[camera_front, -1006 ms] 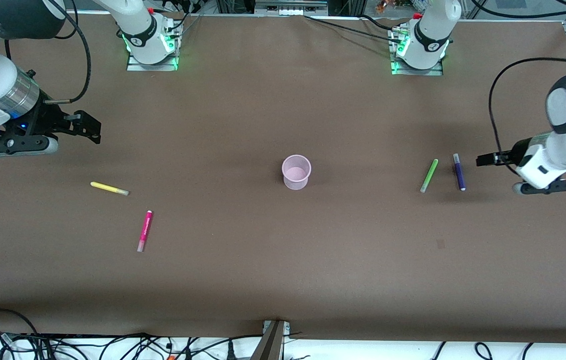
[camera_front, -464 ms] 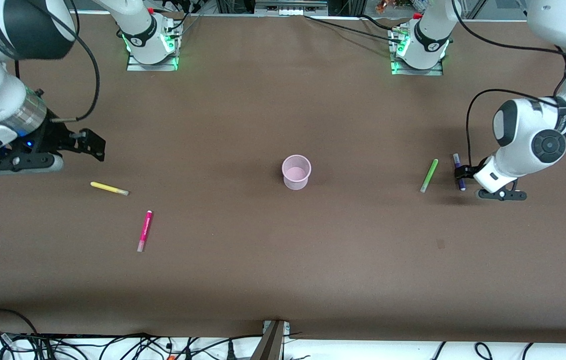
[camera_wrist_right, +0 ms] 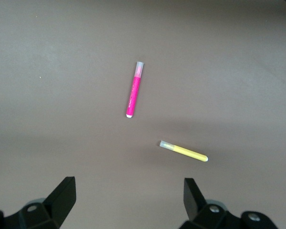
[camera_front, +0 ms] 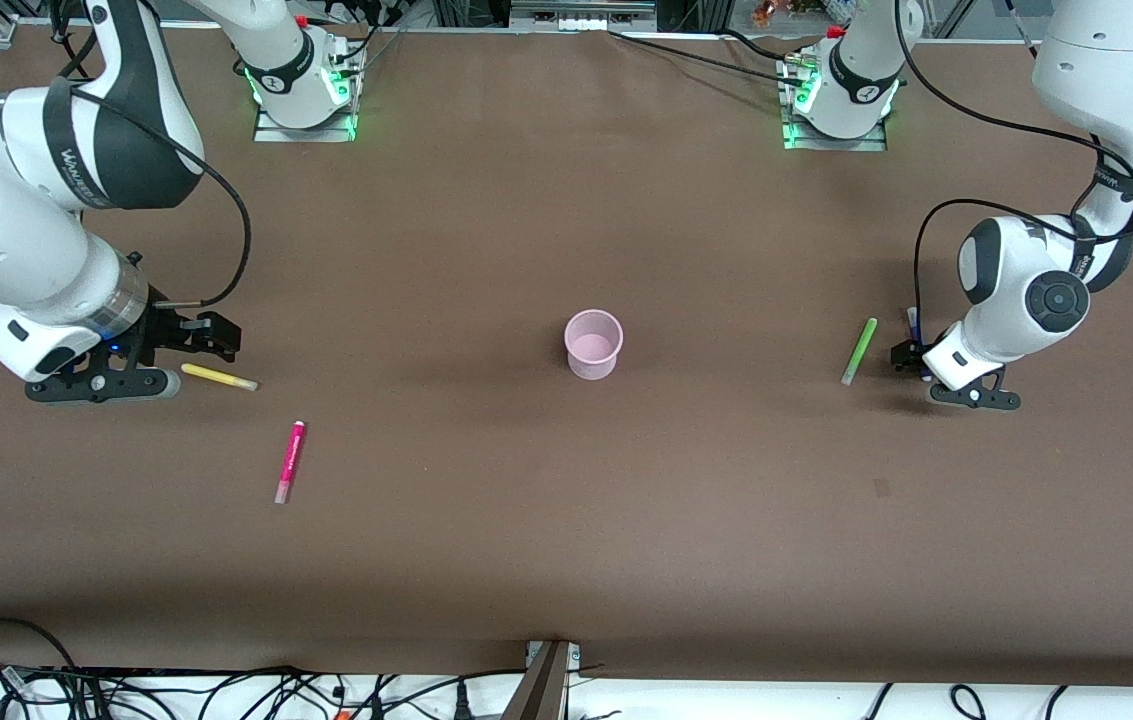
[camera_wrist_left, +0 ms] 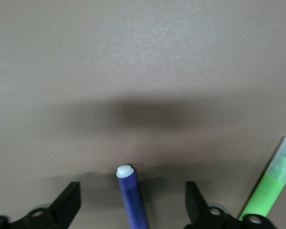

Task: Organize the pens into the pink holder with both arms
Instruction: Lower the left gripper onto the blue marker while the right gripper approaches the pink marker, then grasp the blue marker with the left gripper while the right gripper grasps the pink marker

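Left gripper (camera_wrist_left: 131, 210) open astride purple pen (camera_wrist_left: 131, 198), seemingly hidden frontally; right gripper (camera_wrist_right: 128, 200) open

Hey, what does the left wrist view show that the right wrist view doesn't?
Only the left wrist view: the dark purple marker pen lying between the left gripper's open fingers, with the light green marker pen beside it. Only the right wrist view: the magenta-pink marker pen and the yellow marker pen under the open right gripper. Both: the brown table.
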You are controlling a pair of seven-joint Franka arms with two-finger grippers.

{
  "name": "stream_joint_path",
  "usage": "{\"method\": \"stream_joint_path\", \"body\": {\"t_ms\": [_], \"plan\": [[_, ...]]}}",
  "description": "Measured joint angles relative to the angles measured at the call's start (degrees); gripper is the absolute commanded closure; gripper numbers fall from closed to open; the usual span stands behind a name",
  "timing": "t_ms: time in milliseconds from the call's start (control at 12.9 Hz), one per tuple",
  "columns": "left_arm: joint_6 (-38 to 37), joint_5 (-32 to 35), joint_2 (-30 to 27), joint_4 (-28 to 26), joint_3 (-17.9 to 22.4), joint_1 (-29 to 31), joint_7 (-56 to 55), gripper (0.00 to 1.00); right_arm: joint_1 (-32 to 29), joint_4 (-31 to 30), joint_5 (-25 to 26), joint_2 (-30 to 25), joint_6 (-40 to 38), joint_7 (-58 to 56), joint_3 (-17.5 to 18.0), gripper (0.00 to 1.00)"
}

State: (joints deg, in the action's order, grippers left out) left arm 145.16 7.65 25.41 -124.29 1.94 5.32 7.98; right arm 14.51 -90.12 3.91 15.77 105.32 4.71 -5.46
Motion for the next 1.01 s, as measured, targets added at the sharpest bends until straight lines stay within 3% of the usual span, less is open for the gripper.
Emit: {"method": "stream_joint_path", "body": {"t_ms": [464,541,696,1006], "plan": [[0.1,0.0,0.5,-0.9,-0.1,1.9,0.2,0.60,0.8,0.0,0.3,5.3,-0.2,0.0,-0.1,0.00],[0.1,0.0,0.5,-0.9,-0.2,1.9,0.2,0.68,0.7,0.0,0.3,6.3,0.0,0.0,-0.2,0.00],[0.1,0.0,0.5,-0.9,-0.4,1.9,0.2,0.97,-0.4,0.0,-1.0,8.6,1.1,0.1,-0.6,0.00],[0.1,0.0,0.3,-0.9,-0.8,1.9,0.2,1.00,-5.2,0.0,-6.0,15.0,5.8,-0.4,-0.8,0.01]]}}
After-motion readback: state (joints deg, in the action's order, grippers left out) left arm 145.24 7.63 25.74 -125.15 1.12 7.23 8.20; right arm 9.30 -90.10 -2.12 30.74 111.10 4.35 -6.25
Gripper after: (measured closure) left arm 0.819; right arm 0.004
